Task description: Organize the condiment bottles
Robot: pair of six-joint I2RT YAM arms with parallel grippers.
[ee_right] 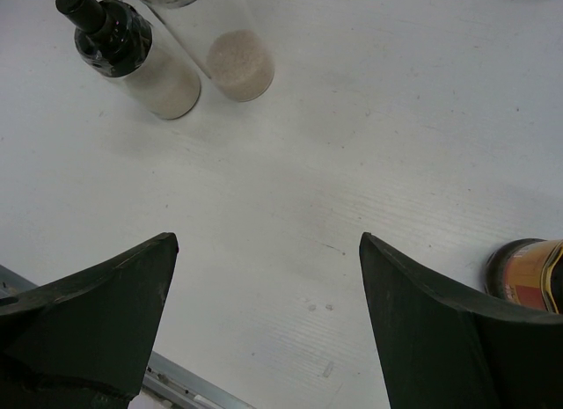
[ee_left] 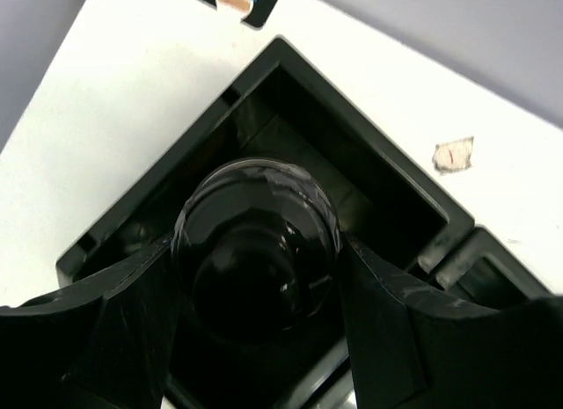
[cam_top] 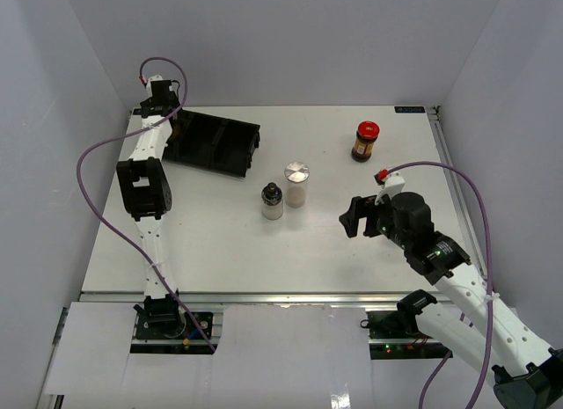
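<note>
My left gripper (cam_top: 175, 120) is shut on a dark-brown jar (ee_left: 255, 259). It holds the jar over the end compartment of the black tray (cam_top: 215, 145), and only the jar's round dark bottom shows, between my fingers (ee_left: 106, 312). The second dark-brown jar with a red lid (cam_top: 365, 141) stands at the far right and shows at the edge of the right wrist view (ee_right: 528, 273). The clear shaker with a black top (cam_top: 272, 200) and the clear jar with a silver lid (cam_top: 296, 183) stand side by side mid-table. My right gripper (cam_top: 355, 217) is open and empty to their right.
The tray's rim (ee_left: 369, 154) frames deep dark compartments. A small paper scrap (ee_left: 454, 154) lies beyond the tray. The table's front metal edge (ee_right: 189, 383) shows under my right gripper. White walls close in the table on three sides.
</note>
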